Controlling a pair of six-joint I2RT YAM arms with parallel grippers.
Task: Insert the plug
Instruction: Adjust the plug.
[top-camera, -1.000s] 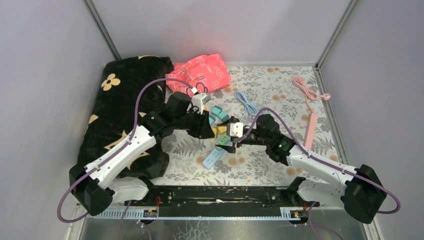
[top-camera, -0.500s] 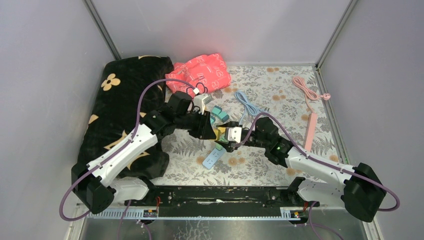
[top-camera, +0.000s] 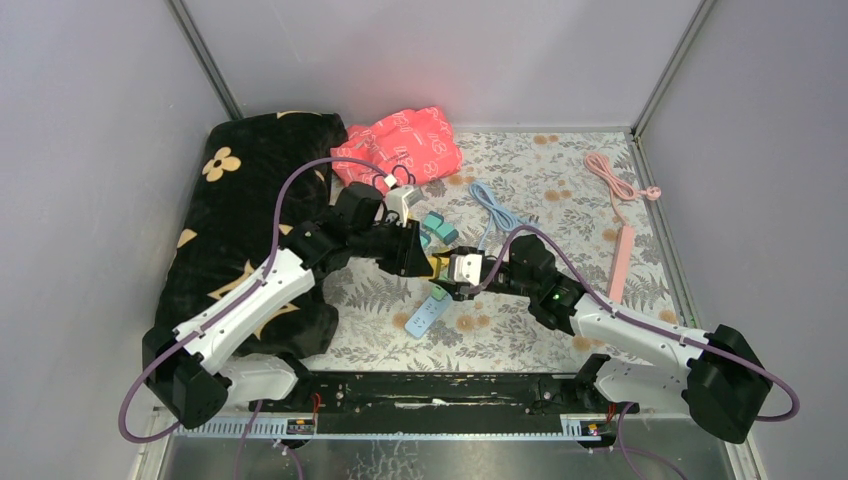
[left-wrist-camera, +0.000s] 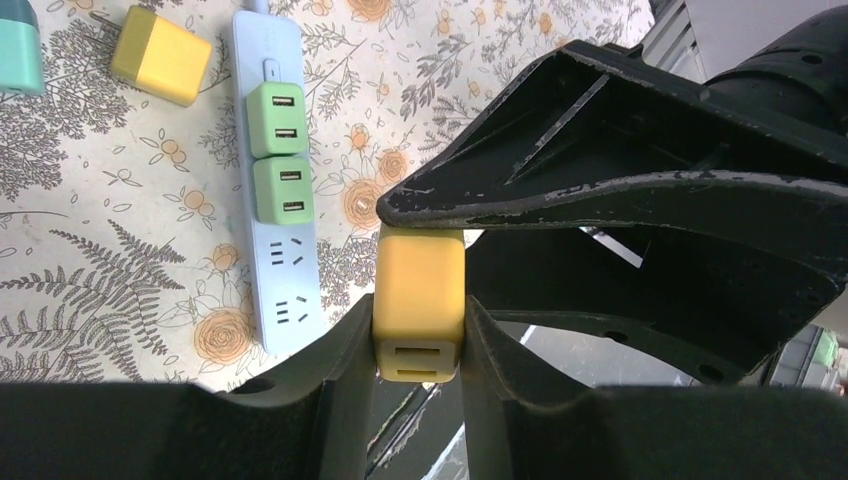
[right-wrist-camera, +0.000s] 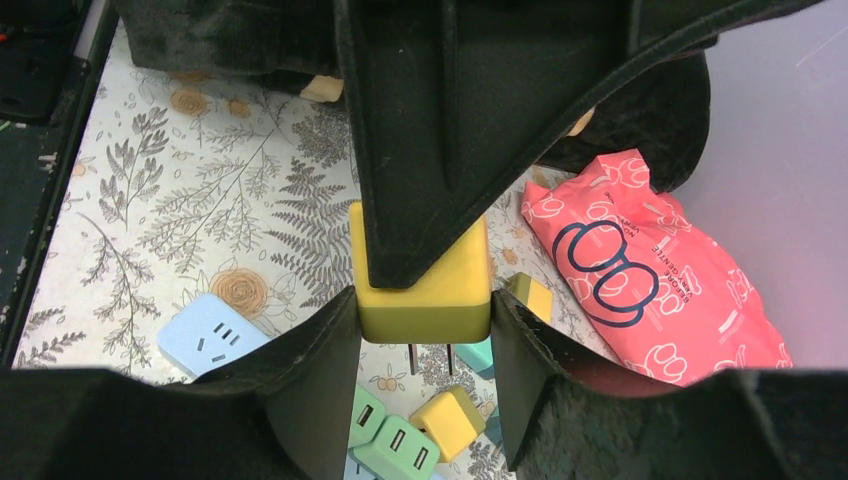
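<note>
Yellow plug (left-wrist-camera: 420, 285) in L claw (left-wrist-camera: 418, 345) & R claw (right-wrist-camera: 423, 325), nr pwr strip (left-wrist-camera: 287, 255)

Power strips: two. The light-blue plastic power strip (top-camera: 425, 318) is the reference; the pink plastic power strip (top-camera: 622, 258) lies well apart to its right.

Green plastic USB adapters: two, the upper green adapter (left-wrist-camera: 277, 120) and the lower green adapter (left-wrist-camera: 283, 190), both seated in the reference strip.

Yellow cube-shaped plastic adapters: three.
- the raised yellow adapter (right-wrist-camera: 420, 290), above the strip
- the near yellow adapter (right-wrist-camera: 450, 420), just beside the strip
- the far yellow adapter (right-wrist-camera: 530, 295), beyond the strip

Beyond the strip, the teal adapters (top-camera: 435, 230): apparently three, count uncertain.

Cables: two, the light-blue cable (top-camera: 492, 210) and the coiled pink cable (top-camera: 615, 178).

Singles: one red printed plastic packet (top-camera: 405, 145) and one black flower-patterned blanket (top-camera: 240, 230).
</note>
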